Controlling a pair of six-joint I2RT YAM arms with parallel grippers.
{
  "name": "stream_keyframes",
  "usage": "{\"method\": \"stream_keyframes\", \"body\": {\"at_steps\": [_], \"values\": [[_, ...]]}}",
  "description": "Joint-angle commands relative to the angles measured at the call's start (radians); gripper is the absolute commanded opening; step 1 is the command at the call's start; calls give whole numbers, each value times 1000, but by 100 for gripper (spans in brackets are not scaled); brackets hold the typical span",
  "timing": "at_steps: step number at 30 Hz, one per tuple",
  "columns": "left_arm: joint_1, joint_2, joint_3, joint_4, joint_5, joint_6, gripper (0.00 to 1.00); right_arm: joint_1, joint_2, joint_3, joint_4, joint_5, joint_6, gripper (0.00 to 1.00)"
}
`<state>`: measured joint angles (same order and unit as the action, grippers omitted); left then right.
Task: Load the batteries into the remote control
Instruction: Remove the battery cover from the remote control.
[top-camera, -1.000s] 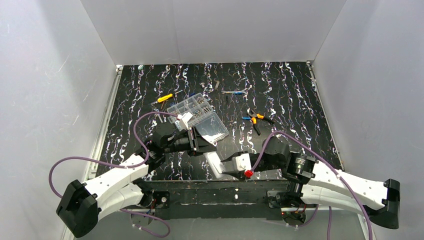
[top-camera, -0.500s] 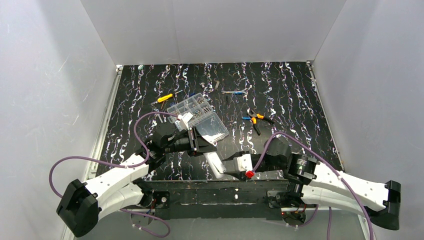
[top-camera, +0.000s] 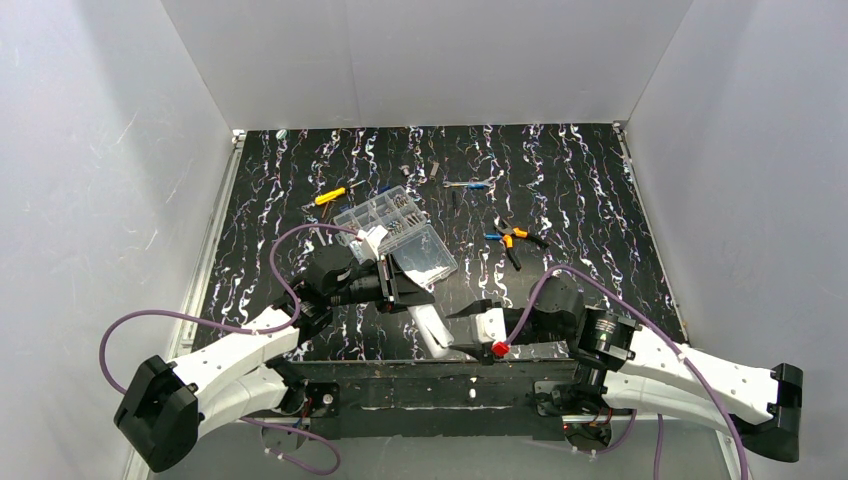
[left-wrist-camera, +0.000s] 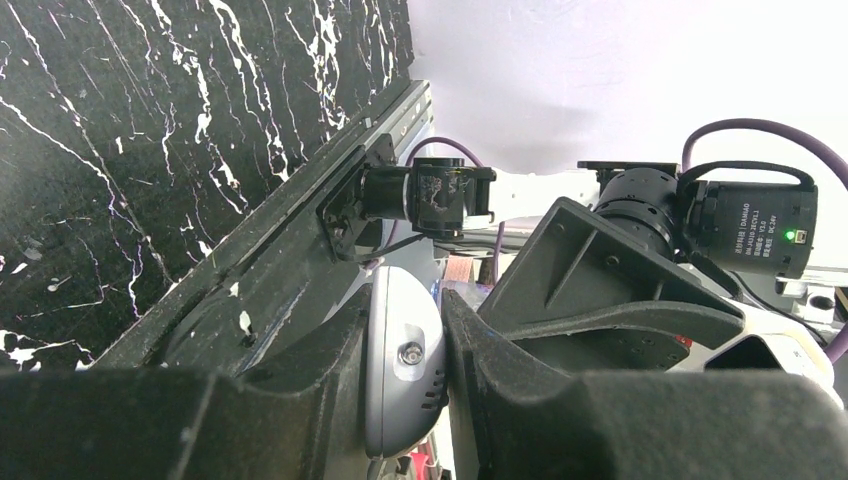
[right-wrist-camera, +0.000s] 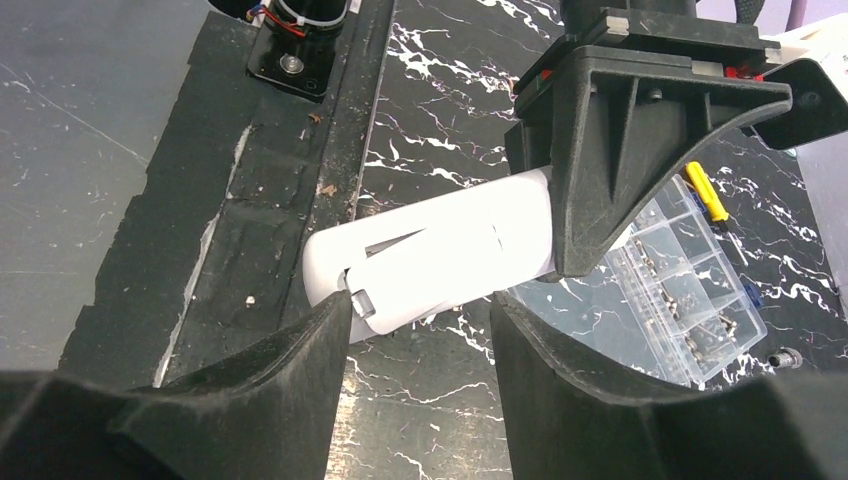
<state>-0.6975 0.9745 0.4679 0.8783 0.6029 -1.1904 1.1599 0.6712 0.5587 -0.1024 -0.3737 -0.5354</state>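
Top external, at the near edge: one-sided release of the remote control (top-camera: 430, 330).

Keeps the slim white bar pinched by one end in the left gripper (top-camera: 410, 293), shut tight on it, with the free end reaching over the near edge of the table (top-camera: 580, 200), just in front of the clear compartment box (top-camera: 395, 225). Has spread the right gripper (right-wrist-camera: 420, 305) wider over the last second; now stands open astride the free end, seemingly just brushing one corner with one finger and not clamping. Leaves the weight on the left arm alone, and probably frees the right to go for the batteries. Cannot make out the batteries in any view. Cannot tell from the slotted face in the right wrist view whether the recess lies open yet. Looks to have nothing loaded so far.
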Motion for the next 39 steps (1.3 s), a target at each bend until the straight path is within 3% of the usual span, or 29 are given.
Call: {"method": "stream_keyframes", "body": {"at_steps": [1,4,8,14,17,24,29,32,35,39], "values": [[-6,-11,-5,52,50,-2,0,-2,-14,-2,7,-16,-9,63],[-6,-10,-6,52,47,-3,0,-2,-28,5,-24,-20,-10,70],[-5,-12,-8,52,47,-2,2,-2,-64,12,-52,-24,9,73],[-7,-7,-12,57,32,-1,4,-1,-112,44,-84,-33,203,76],[-6,-4,-17,58,20,-2,1,-1,-118,78,-143,-11,315,76],[-5,2,-29,73,1,-8,0,20,-125,136,-153,233,665,69],[-6,8,-35,73,-12,-6,0,74,-12,266,-327,540,852,66],[-5,21,-33,85,-10,-13,0,193,96,341,-424,717,917,69],[-7,23,-30,88,-8,-14,0,240,188,391,-464,736,963,77],[-5,19,-26,86,-5,-15,0,244,245,383,-428,689,994,79]]}}
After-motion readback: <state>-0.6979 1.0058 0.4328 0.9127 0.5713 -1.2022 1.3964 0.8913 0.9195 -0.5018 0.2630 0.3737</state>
